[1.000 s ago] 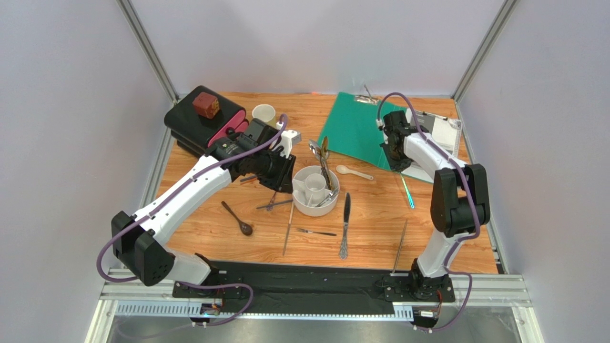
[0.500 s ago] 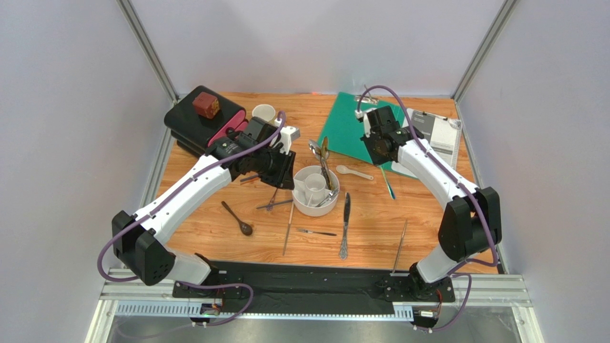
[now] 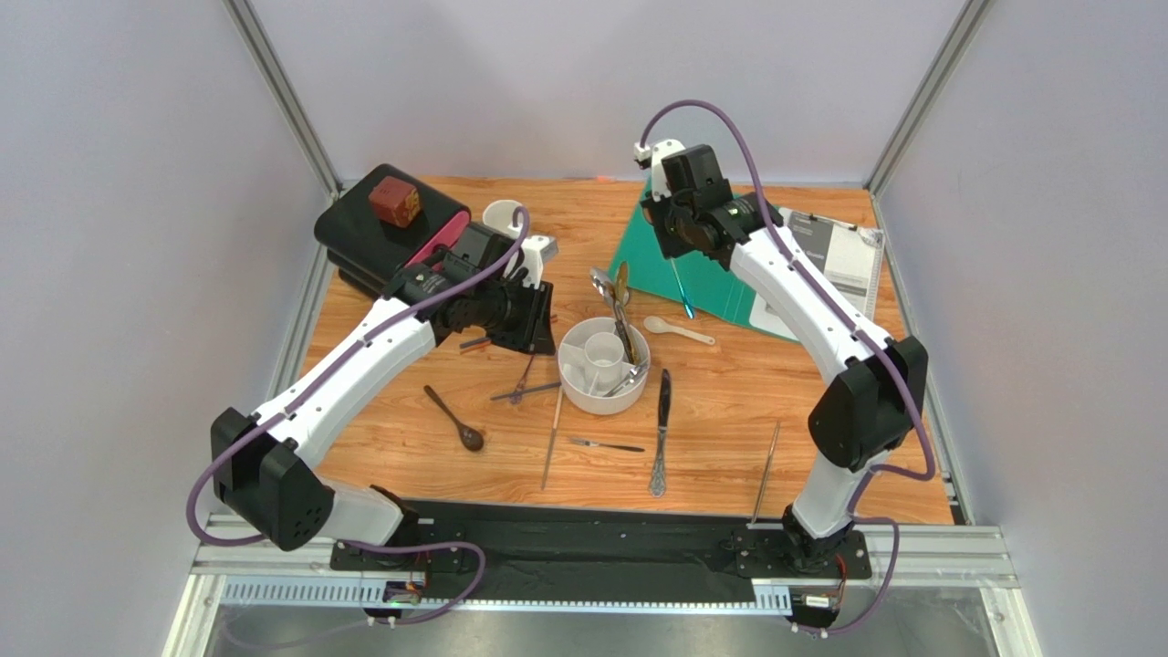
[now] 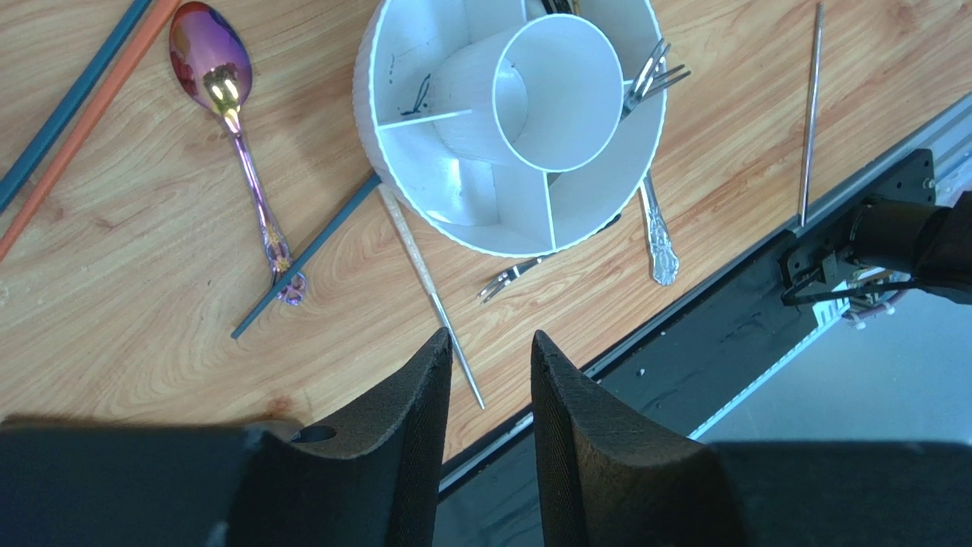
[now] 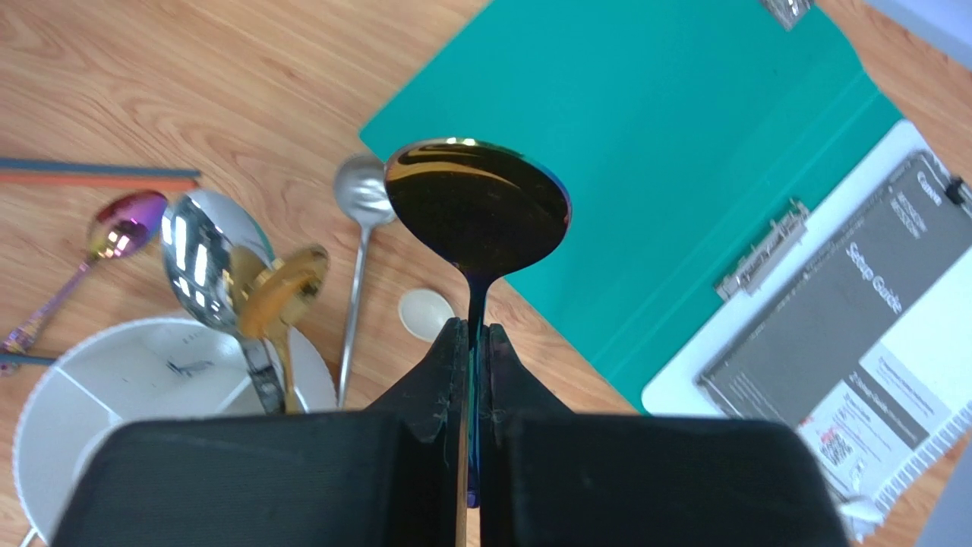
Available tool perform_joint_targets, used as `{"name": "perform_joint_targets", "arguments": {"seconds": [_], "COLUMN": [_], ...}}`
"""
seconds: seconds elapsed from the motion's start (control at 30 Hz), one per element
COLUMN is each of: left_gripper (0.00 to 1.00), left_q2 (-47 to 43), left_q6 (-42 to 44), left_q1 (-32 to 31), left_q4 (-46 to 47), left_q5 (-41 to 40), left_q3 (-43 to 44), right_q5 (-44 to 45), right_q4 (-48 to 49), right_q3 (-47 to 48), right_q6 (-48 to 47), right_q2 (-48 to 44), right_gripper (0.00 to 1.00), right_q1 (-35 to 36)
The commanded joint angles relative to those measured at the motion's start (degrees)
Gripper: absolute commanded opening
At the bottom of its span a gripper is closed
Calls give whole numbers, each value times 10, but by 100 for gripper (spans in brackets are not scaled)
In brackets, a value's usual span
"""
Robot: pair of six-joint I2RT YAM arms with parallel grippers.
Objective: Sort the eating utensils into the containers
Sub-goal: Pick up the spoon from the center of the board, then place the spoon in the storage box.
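Observation:
My right gripper [image 5: 470, 331] is shut on the handle of a dark iridescent spoon [image 5: 477, 205], held in the air over the green clipboard [image 3: 686, 253]. The round white holder [image 3: 603, 364] stands mid-table with a silver spoon [image 5: 205, 256] and a gold spoon [image 5: 280, 291] leaning in it. My left gripper [image 4: 488, 342] hovers open and empty just left of the holder [image 4: 416, 63]. Loose on the wood lie a purple spoon [image 4: 211, 57], a white ceramic spoon [image 3: 676, 329], a dark brown spoon [image 3: 457, 420], a knife [image 3: 662, 427] and thin chopsticks [image 3: 553, 435].
A black box [image 3: 359, 236] with a red-brown cube [image 3: 395, 201] sits at the back left, beside a pale mug [image 3: 503, 216]. A printed sheet on a clipboard [image 3: 830, 267] lies at the back right. Another chopstick [image 3: 771, 470] lies near the front right.
The right arm has swung left and up from the table's right side, carrying the spoon over the green clipboard. The left gripper has moved slightly toward the back of the table.

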Motion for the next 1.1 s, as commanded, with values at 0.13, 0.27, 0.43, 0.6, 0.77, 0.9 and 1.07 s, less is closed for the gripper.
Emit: {"name": "perform_joint_targets", "arguments": {"seconds": [0.13, 0.27, 0.43, 0.6, 0.77, 0.9, 1.07], "left_gripper": [38, 38, 38, 38, 38, 38, 38], "left_q2": [-35, -35, -35, -35, -40, -43, -45], "left_q6": [-9, -10, -11, -12, -11, -8, -9], "left_q1": [7, 9, 9, 9, 9, 9, 9], "left_q4": [12, 14, 18, 20, 19, 16, 15], "left_q5": [-9, -8, -2, 0, 1, 0, 0], "left_q3": [-11, -18, -22, -27, -35, -36, -37], "right_q5": [-10, -8, -11, -5, 1, 8, 17], "right_q4": [24, 49, 49, 78, 104, 134, 141], "right_q3": [44, 25, 25, -15, -63, -97, -122], "right_q6": [71, 88, 100, 120, 134, 142, 147], "right_q2": [31, 24, 28, 17, 9, -1, -8], "right_gripper": [0, 0, 0, 0, 0, 0, 0], "right_q1": [43, 64, 73, 83, 94, 102, 114]}}
